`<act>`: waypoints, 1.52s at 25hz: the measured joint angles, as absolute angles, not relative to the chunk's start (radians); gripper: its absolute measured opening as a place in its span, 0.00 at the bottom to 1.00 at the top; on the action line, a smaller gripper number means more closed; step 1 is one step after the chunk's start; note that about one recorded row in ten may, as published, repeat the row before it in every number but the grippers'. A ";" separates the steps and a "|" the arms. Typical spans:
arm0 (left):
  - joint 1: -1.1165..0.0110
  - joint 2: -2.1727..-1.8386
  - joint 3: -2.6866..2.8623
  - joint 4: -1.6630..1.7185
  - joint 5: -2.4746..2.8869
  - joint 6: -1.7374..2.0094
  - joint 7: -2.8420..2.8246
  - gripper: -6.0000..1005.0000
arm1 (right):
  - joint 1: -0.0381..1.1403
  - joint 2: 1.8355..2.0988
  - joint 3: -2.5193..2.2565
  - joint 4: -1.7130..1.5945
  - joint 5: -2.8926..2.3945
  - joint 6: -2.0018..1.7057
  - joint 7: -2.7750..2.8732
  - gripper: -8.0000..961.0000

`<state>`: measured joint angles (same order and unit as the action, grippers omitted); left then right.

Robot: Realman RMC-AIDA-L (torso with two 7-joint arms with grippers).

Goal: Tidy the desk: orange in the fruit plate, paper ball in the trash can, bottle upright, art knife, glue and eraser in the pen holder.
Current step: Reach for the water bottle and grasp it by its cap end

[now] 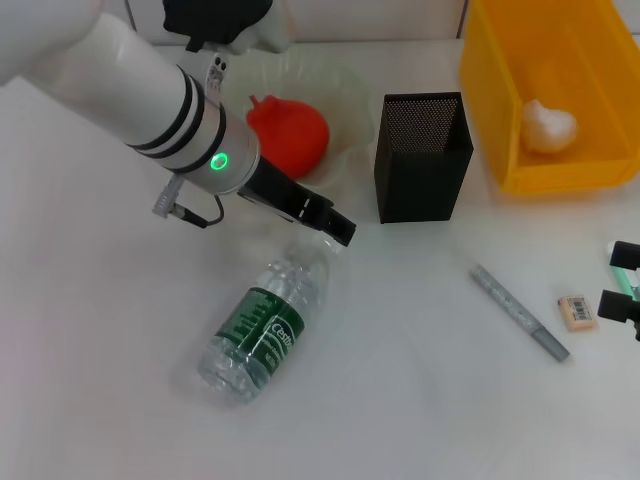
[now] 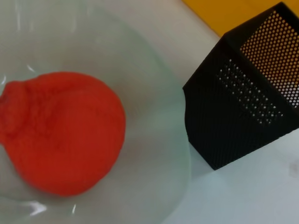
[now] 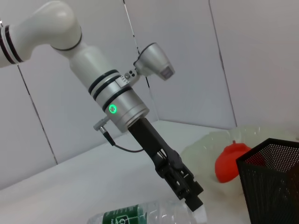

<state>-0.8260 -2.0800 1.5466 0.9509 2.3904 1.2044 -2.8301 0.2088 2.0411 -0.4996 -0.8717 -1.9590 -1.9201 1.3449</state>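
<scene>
The clear water bottle with a green label lies on its side on the white table, neck towards the back. My left gripper is at its neck; it also shows in the right wrist view just over the bottle. The orange sits in the translucent fruit plate. The black mesh pen holder stands right of the plate. The paper ball lies in the yellow bin. The grey art knife and the eraser lie at the right. My right gripper is open at the right edge, beside the eraser. I cannot make out the glue.
The left wrist view shows the orange in the plate and the pen holder close by. Something green shows between the right fingers at the frame edge; I cannot tell what it is.
</scene>
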 joint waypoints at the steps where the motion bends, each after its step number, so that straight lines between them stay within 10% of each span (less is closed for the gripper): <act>1: -0.832 -2.080 1.549 0.936 2.390 1.199 -2.828 0.82 | 0.210 2.041 -0.498 -0.868 -1.959 -1.920 1.342 0.71; 38: -0.836 -2.080 1.624 0.967 2.390 1.193 -2.832 0.81 | 0.232 2.038 -0.497 -0.804 -1.959 -1.852 1.321 0.71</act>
